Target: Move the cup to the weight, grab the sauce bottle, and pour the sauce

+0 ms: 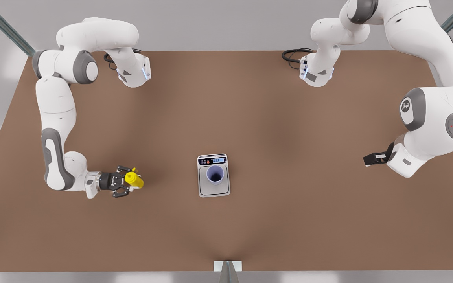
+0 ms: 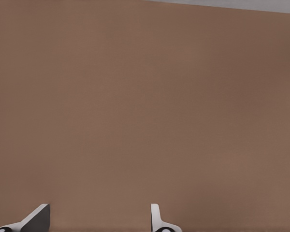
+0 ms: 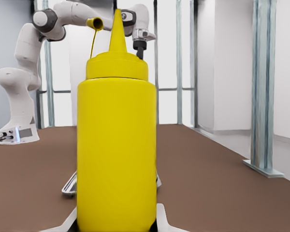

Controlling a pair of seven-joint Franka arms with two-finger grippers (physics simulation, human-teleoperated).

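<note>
The right tool point(image 1: 129, 181) grips the bottle point(image 1: 134, 179) at the table's point(image 1: 289, 220) left. The left tool point(image 1: 369, 159) waits open and empty at right. A loose grip may drop the bottle short of the cup point(image 1: 215, 174) on the scale point(image 1: 213, 191).

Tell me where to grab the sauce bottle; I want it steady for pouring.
Take the sauce bottle by its straight cylindrical body, around mid-height, coming in level from the front view's left. It stands upright, and its nozzle probably tapers too thin to hold. The right claw is at it on that side; the left claw waits at the front view's right.
</note>
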